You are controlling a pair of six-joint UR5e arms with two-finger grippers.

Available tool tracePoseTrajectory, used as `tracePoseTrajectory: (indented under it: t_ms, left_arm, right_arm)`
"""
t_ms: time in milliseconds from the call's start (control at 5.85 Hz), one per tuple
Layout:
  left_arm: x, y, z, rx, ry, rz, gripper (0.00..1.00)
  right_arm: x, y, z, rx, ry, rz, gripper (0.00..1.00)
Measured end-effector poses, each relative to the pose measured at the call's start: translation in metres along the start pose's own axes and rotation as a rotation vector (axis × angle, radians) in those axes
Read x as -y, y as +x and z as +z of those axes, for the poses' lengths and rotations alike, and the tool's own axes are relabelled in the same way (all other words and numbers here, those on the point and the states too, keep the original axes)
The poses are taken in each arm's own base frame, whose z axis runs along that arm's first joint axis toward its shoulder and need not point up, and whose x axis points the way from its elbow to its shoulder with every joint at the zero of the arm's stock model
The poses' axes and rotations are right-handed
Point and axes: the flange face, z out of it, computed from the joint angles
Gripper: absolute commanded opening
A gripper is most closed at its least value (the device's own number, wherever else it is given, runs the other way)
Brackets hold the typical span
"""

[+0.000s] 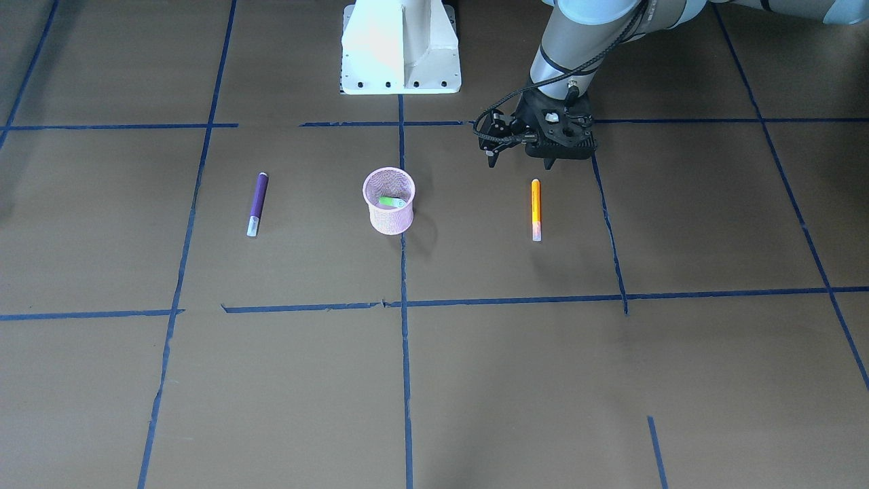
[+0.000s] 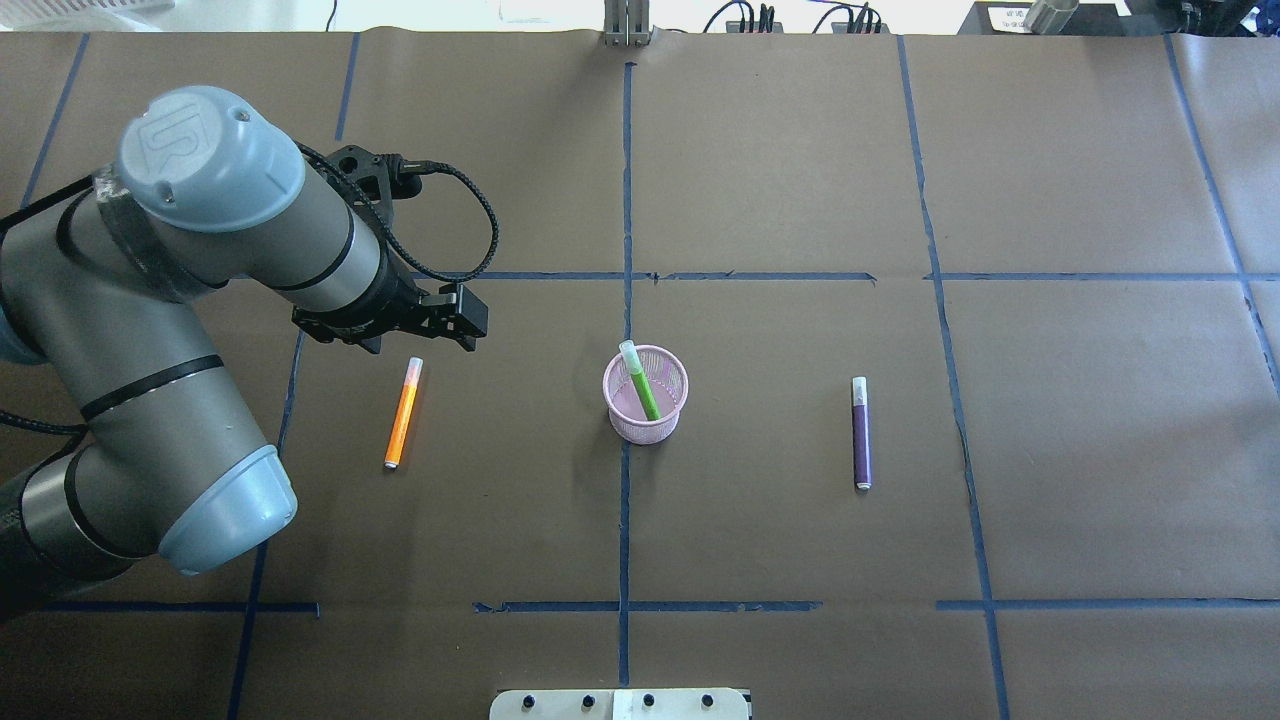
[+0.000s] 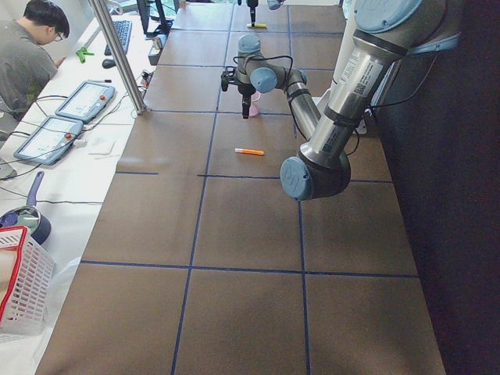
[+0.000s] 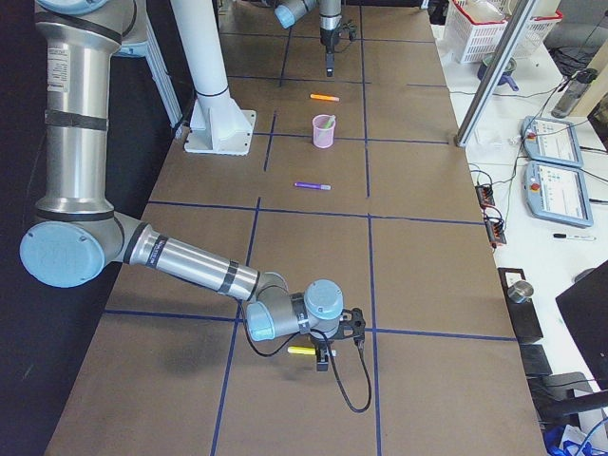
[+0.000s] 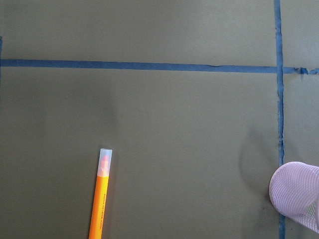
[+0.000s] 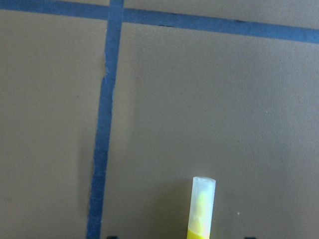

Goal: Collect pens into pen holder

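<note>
The pink mesh pen holder [image 2: 650, 428] stands at mid-table with the green pen [image 2: 642, 385] leaning inside it. The orange pen [image 2: 402, 412] lies flat to its left in the overhead view, and the purple pen [image 2: 860, 432] lies flat to its right. My left gripper [image 2: 372, 342] hovers just beyond the orange pen's cap end, and it is wide open. The left wrist view shows the orange pen [image 5: 99, 199] and the holder [image 5: 294, 194]. My right gripper [image 4: 325, 361] is far off at the table's end, its tips wide apart around a yellow pen [image 6: 202, 209].
The robot's white base [image 1: 400, 47] stands at the table's back edge. Blue tape lines [image 1: 405, 305] cross the brown table cover. In the exterior left view, a person [image 3: 27, 47] sits at a side bench with teach pendants [image 3: 82, 100] and a white basket [image 3: 19, 289].
</note>
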Motion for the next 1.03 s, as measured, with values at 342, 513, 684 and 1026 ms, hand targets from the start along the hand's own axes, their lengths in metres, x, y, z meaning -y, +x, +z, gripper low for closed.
tracePoseTrajectory:
  t_ms: [342,513,684,1026]
  left_arm:
    - [0.0,0.001,0.0,-0.001,0.0,0.001,1.0]
    - [-0.001,0.001,0.0,0.0,0.001,0.002,1.0]
    - [-0.001,0.001,0.0,-0.001,0.001,0.003,1.0]
    - [-0.001,0.002,0.0,-0.001,0.001,0.003,1.0]
  right_arm:
    - [-0.004,0.005,0.007,-0.004,-0.016,0.009,0.69]
    - [-0.007,0.008,0.01,-0.006,-0.023,0.014,0.63]
    - [-0.008,0.01,0.012,-0.007,-0.027,0.018,0.56]
    - [-0.011,0.014,0.016,-0.01,-0.037,0.026,0.51]
